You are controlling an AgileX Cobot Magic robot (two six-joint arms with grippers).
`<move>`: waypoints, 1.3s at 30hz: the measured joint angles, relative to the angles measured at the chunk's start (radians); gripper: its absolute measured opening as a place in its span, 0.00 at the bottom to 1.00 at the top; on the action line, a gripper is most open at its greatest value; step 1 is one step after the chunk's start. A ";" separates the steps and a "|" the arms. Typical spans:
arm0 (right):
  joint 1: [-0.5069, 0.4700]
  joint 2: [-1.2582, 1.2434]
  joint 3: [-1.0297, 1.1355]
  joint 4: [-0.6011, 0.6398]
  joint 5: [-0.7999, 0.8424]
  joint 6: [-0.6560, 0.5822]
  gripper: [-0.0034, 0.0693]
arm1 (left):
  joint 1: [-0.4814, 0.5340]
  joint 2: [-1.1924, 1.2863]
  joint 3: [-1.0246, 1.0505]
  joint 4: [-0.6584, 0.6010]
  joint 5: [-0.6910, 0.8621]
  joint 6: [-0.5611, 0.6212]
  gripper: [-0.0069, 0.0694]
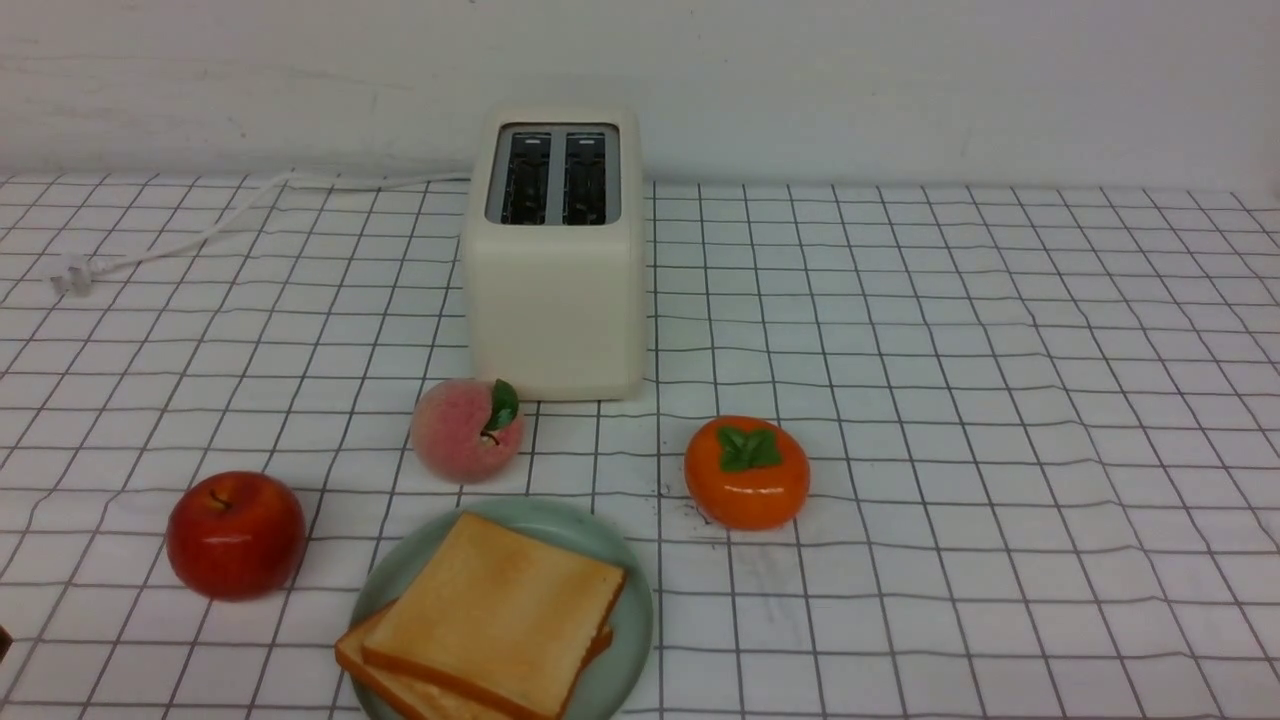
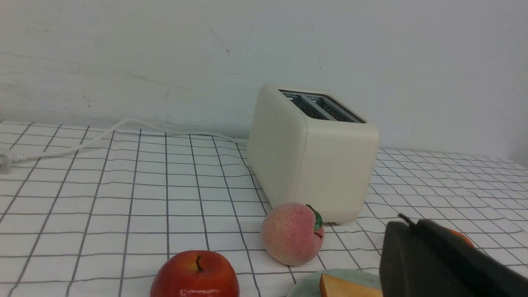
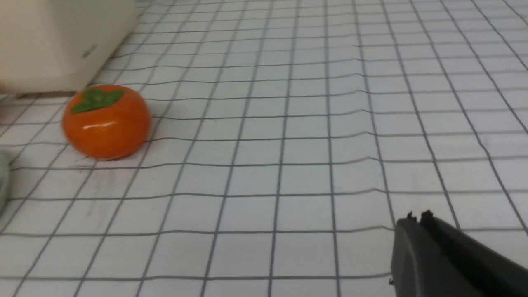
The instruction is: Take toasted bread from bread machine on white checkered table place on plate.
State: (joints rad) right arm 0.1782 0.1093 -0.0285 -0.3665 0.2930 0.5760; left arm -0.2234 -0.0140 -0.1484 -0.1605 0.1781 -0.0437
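Note:
Two toasted bread slices (image 1: 490, 615) lie stacked on the mint-green plate (image 1: 628, 640) at the front of the white checkered table (image 1: 950, 400). A corner of the toast (image 2: 342, 288) and the plate rim (image 2: 307, 286) show in the left wrist view. The cream bread machine (image 1: 555, 260) stands at the back middle with both slots empty; it also shows in the left wrist view (image 2: 313, 161). My left gripper (image 2: 406, 222) is shut and empty, above the plate's side. My right gripper (image 3: 416, 216) is shut and empty over bare cloth. Neither gripper shows in the front view.
A red apple (image 1: 235, 535) sits left of the plate, a peach (image 1: 468, 430) between plate and toaster, an orange persimmon (image 1: 747, 472) to the plate's right. The toaster's white cord (image 1: 180, 240) trails to the back left. A white wall stands behind.

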 joint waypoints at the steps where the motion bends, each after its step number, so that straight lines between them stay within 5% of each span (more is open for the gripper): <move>1: -0.050 -0.041 0.040 0.021 -0.031 0.000 0.02 | 0.000 0.000 0.000 0.000 0.001 0.000 0.10; 6: -0.126 -0.119 0.054 0.034 -0.069 0.002 0.02 | 0.000 0.000 0.000 0.000 0.003 0.000 0.10; 18: -0.129 -0.119 0.054 0.046 -0.085 -0.002 0.02 | 0.000 0.000 0.000 0.000 0.008 0.000 0.11; 22: -0.129 -0.119 0.054 0.175 -0.063 -0.193 0.02 | 0.000 0.000 0.000 0.000 0.008 0.000 0.11; 25: -0.129 -0.119 0.054 0.367 0.029 -0.470 0.02 | 0.000 0.000 0.000 0.000 0.008 0.000 0.12; 28: -0.129 -0.119 0.052 0.430 0.065 -0.576 0.02 | 0.000 0.000 0.000 0.000 0.009 0.000 0.11; 39: -0.129 -0.119 0.047 0.424 0.090 -0.480 0.03 | 0.000 0.000 0.000 0.000 0.009 0.000 0.12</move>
State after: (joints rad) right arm 0.0495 -0.0099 0.0186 0.0572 0.3834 0.0964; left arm -0.2234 -0.0140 -0.1484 -0.1605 0.1871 -0.0437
